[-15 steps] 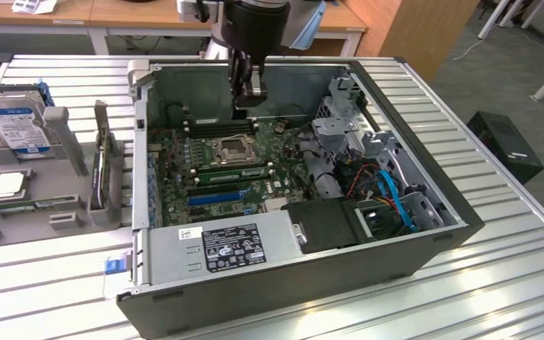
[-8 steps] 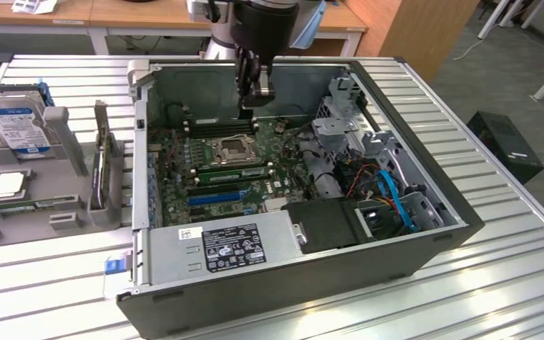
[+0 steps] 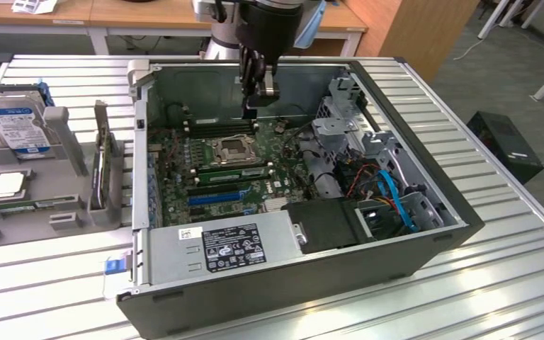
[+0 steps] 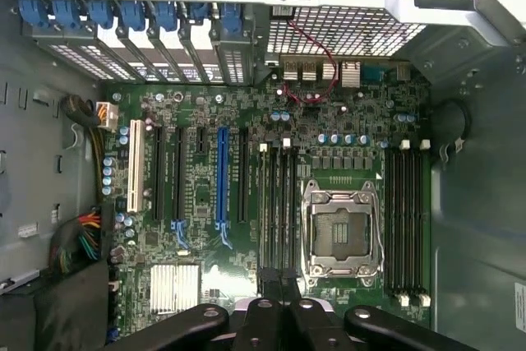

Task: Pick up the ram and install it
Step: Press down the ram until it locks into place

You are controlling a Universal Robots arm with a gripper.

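A slatted metal counter [image 3: 499, 283] carries a large dark computer tower case [image 3: 282, 290] lying on its side with the side panel off. Inside it lies a big green motherboard [image 3: 182, 152], which the wrist view sees straight on [image 4: 246, 104]. A grey boxed power supply with a printed label [image 3: 224, 248] fills the near end of the case. To the exterior view's left of the case stands a grey plastic parts holder [image 3: 64, 142], with a silver hard drive with a blue-and-white label [image 3: 12, 124] propped in it.

The ram [image 3: 227, 173], as far as I can tell, is the long, thin, pale green stick standing on its long edge among the black memory slots just beside the square metal processor socket [image 3: 231, 150], on the side nearer the long blue expansion slot [image 3: 217, 198]. It is about as long as those slots. Its long axis runs along them, from the exterior view's left to right, with the right end a little farther back.

The black pincer [image 3: 258, 99] hangs above the board beyond the socket, well apart from that stick. Its fingers are pressed together [image 4: 279, 285], and I cannot make out anything pinched between them.
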